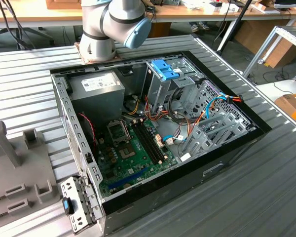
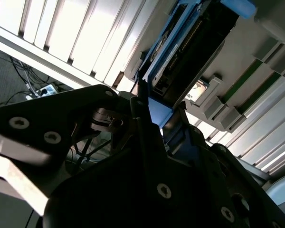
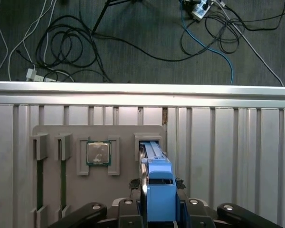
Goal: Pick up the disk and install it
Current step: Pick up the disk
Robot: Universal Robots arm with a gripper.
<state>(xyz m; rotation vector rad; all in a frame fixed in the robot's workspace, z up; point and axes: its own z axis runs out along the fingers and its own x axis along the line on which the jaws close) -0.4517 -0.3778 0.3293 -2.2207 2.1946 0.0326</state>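
The disk (image 3: 159, 183) is held on edge above its slot in the grey holder plate (image 3: 85, 199), its bright blue carrier rail and end tab facing the camera in the first wrist view. In the second wrist view its black body and blue rail (image 2: 187, 45) run away from the wrist. My gripper (image 3: 159, 206) sits over the disk's near end, with a black finger (image 3: 133, 211) pressed against each side of the blue tab. The gripper (image 2: 159, 114) looks shut on the disk, which is lifted out of its slot.
The holder plate also carries a processor chip (image 3: 98, 153) and two narrow slots (image 3: 39, 175). The slatted table ends at a rail (image 3: 142, 88), with cables on the floor beyond. The open computer case (image 1: 227, 148) holds a drive cage with a blue latch (image 1: 164, 69); a grey bracket (image 1: 75, 205) lies beside it.
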